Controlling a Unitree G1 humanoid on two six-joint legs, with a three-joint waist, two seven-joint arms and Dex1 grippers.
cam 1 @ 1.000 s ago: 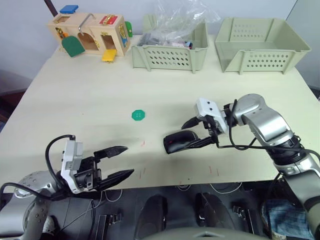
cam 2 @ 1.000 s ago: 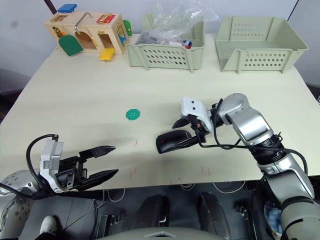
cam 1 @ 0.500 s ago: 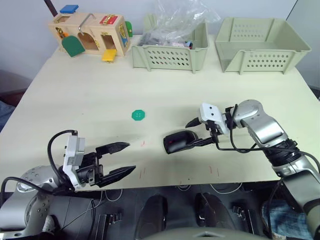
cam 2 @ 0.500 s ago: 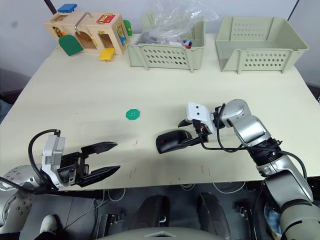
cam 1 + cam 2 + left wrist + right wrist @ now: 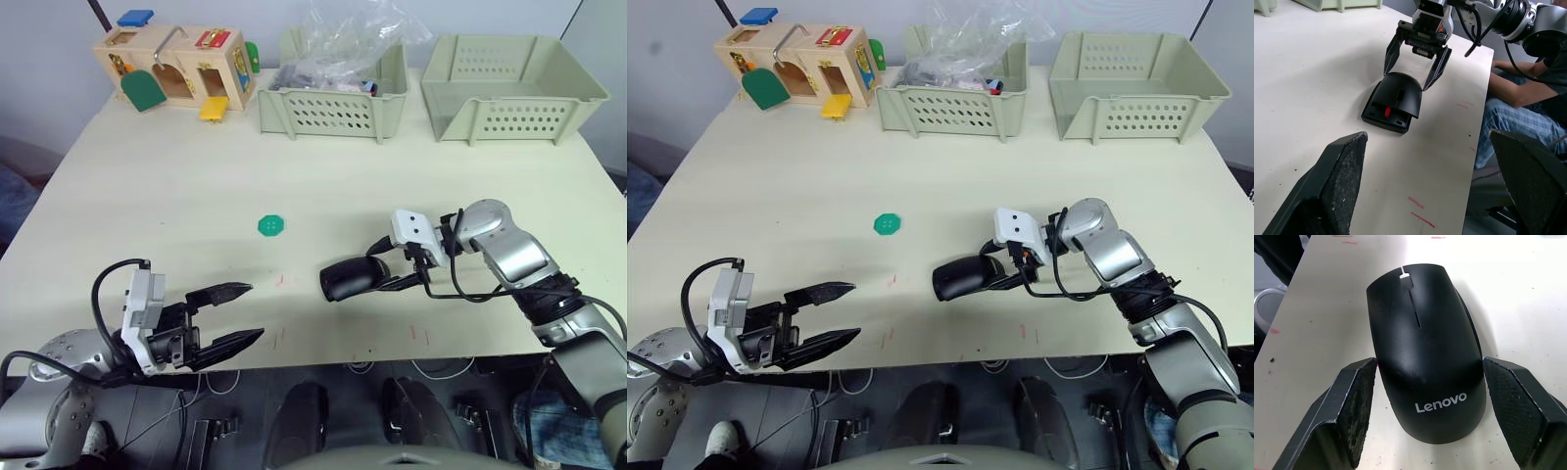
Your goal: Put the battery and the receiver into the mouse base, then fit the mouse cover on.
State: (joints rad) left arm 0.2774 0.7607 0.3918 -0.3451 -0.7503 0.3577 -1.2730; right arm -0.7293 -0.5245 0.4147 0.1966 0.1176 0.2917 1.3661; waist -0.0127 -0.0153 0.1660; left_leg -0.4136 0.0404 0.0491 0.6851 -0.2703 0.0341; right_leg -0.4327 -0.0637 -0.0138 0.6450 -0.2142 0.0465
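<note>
So the mouse cover (image 5: 1425, 357) already sits on the mouse base (image 5: 1382, 111), right of the green disc (image 5: 272, 226). Right claw (image 5: 396, 265) grips it by the sides; left claw (image 5: 238, 313) open, idle.

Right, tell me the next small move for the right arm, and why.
Probably nudge the mouse cover square and press it down. It lies on the mouse base, but the base's front end with its red patch sticks out beyond it, so it looks unseated. The right pincer holds the cover between its fingers, well placed for that.
</note>
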